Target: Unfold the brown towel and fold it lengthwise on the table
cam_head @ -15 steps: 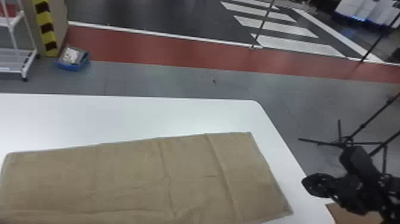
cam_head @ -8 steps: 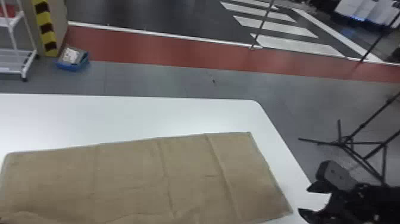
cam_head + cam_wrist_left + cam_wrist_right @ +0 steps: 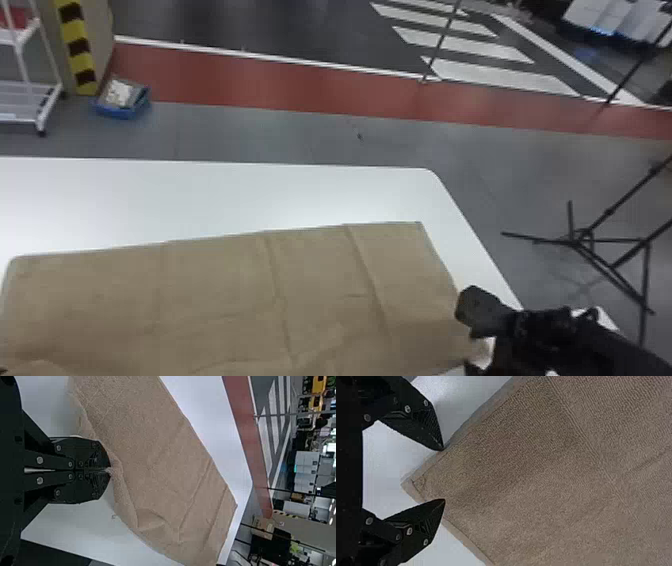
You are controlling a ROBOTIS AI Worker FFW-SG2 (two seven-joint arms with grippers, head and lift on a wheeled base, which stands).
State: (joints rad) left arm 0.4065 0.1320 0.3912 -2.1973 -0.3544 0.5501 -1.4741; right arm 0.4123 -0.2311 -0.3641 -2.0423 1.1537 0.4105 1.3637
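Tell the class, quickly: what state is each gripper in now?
Left gripper: closed, pinching the brown towel by its edge.
Right gripper: open around a towel corner.

My right arm (image 3: 600, 345) is black and bulky, and my jaws match it, flat, angular and tapering to narrow tips. Round silvery screw heads (image 3: 39, 460) dot the black links (image 3: 55, 477) behind them (rather like rivets, I fancy). Fine ridges (image 3: 426, 525) texture each dark plate near its tip, with no colour but black.
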